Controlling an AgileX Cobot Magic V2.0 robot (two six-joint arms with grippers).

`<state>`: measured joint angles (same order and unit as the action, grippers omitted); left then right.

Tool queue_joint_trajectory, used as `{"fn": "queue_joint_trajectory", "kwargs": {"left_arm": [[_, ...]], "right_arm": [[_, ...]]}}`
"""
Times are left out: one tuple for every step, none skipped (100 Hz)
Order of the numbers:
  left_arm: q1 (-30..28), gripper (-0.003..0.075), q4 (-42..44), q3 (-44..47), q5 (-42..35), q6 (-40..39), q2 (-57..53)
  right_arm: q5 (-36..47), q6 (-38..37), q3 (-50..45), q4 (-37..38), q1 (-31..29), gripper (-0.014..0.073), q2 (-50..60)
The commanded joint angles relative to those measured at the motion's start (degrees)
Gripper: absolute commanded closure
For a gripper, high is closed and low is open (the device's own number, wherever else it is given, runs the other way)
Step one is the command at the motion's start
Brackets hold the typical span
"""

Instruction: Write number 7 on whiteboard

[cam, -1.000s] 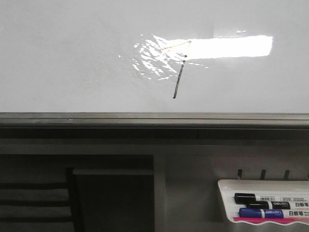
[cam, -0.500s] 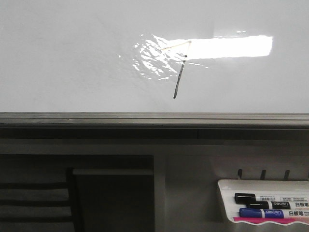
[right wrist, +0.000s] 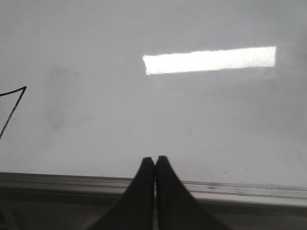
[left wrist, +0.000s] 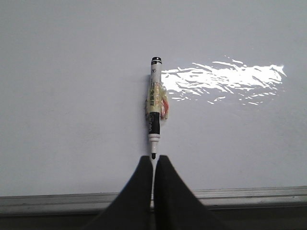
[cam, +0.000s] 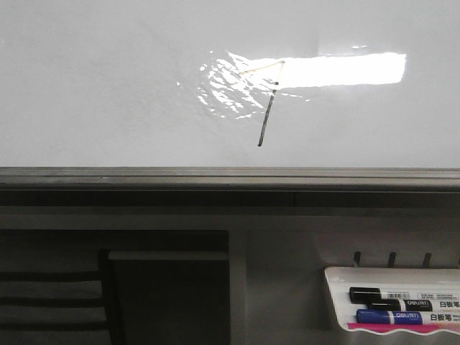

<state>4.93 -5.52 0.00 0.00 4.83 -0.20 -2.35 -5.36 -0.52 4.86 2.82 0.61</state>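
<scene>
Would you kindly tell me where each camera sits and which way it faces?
Front view: looks forward over the whiteboard and number 7; no robot parts show.
Left wrist view: behind the left claw, facing a marker lying on the board.
Right wrist view: behind the right claw, facing the board.
The front and right wrist views share the 7.

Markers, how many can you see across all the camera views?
3. One marker lies on the whiteboard, its tip toward the left gripper. A black marker and a blue marker lie in the tray; others may be hidden.
</scene>
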Motion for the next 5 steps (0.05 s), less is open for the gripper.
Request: {"fn": "queue_joint_trajectory", "kwargs": {"left_arm": [[-0.08,0.0741,-0.12,1.91,-4.2,-0.47,-1.73],[-0.08,0.0741,-0.12,1.91,-4.2,-0.47,-1.73],[-0.08,0.0741,-0.12,1.91,-4.2,-0.47,-1.73],[-0.08,0.0741,-0.12,1.91,-4.2,-0.47,-1.73],[-0.08,0.0741,-0.12,1.91,-4.2,-0.47,-1.73]], "right_arm": [[4.17,0.63,-1.77,-0.14,-0.22,0.0665,1.13],[4.17,0.63,-1.77,-0.14,-0.22,0.0665,1.13],[4.17,0.63,-1.77,-0.14,-0.22,0.0665,1.13],[4.17,0.63,-1.77,-0.14,-0.22,0.0665,1.13],[4.17,0.63,-1.77,-0.14,-0.22,0.0665,1.13]]}}
